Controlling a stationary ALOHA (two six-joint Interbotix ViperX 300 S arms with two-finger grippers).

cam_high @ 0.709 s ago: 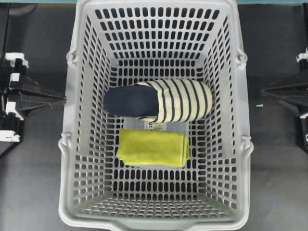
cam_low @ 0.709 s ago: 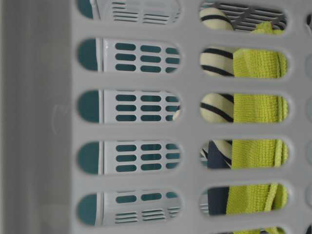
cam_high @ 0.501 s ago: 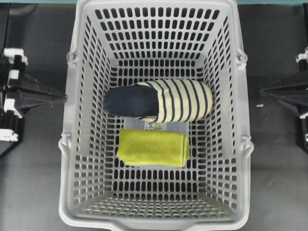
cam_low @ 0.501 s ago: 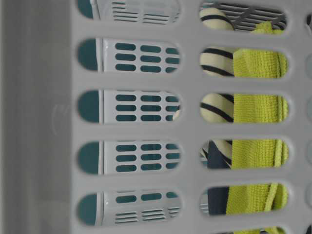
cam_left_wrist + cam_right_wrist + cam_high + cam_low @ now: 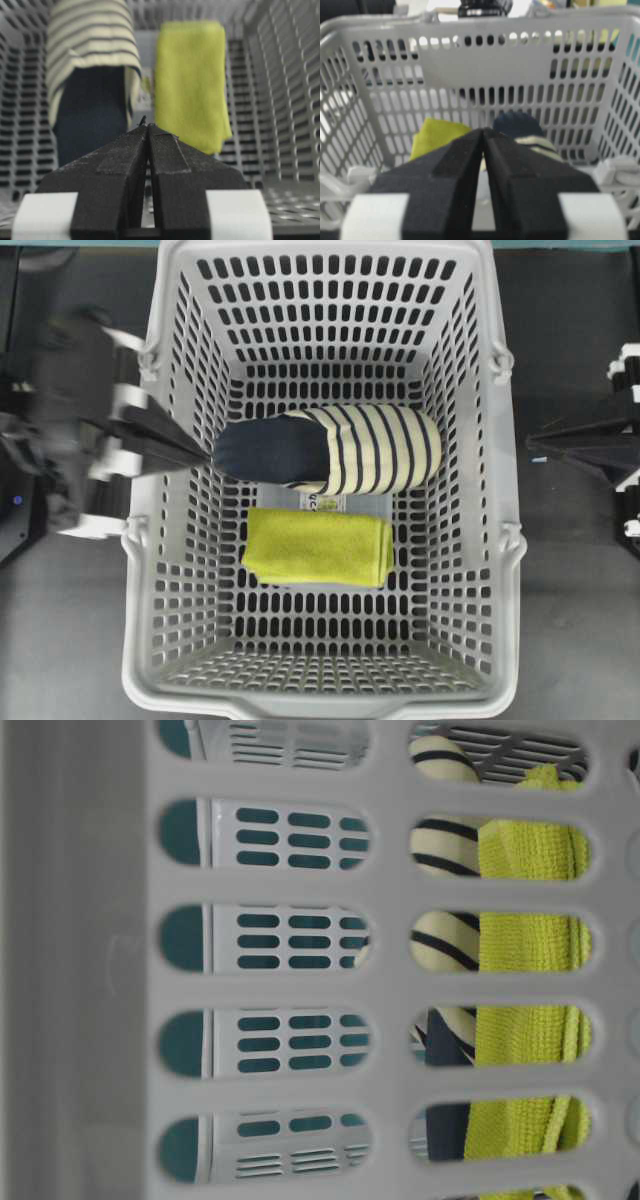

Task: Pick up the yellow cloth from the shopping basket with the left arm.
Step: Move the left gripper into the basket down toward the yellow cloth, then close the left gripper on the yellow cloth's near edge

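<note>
The yellow cloth [image 5: 318, 547] lies flat and folded on the floor of the grey shopping basket [image 5: 135, 650], just in front of a cream-and-navy striped slipper [image 5: 370, 448]. My left gripper [image 5: 203, 454] is shut and empty; it reaches over the basket's left wall, with its tip by the slipper's navy end. In the left wrist view the gripper [image 5: 147, 126] points between the slipper [image 5: 90, 50] and the cloth [image 5: 190, 80]. My right gripper [image 5: 532, 445] is shut and empty outside the basket's right rim; in the right wrist view [image 5: 484, 131] it faces the basket wall [image 5: 470, 65].
The table-level view looks through the basket's lattice wall [image 5: 90, 970] at the cloth [image 5: 525, 940] and the slipper [image 5: 445, 935]. A white label [image 5: 325, 502] lies on the basket floor between slipper and cloth. The dark table [image 5: 570, 620] surrounds the basket.
My left arm has swung right, from outside the basket to over its left wall, and shows blurred. My right gripper has dipped and turned slightly. Cloth and slipper have not moved.
</note>
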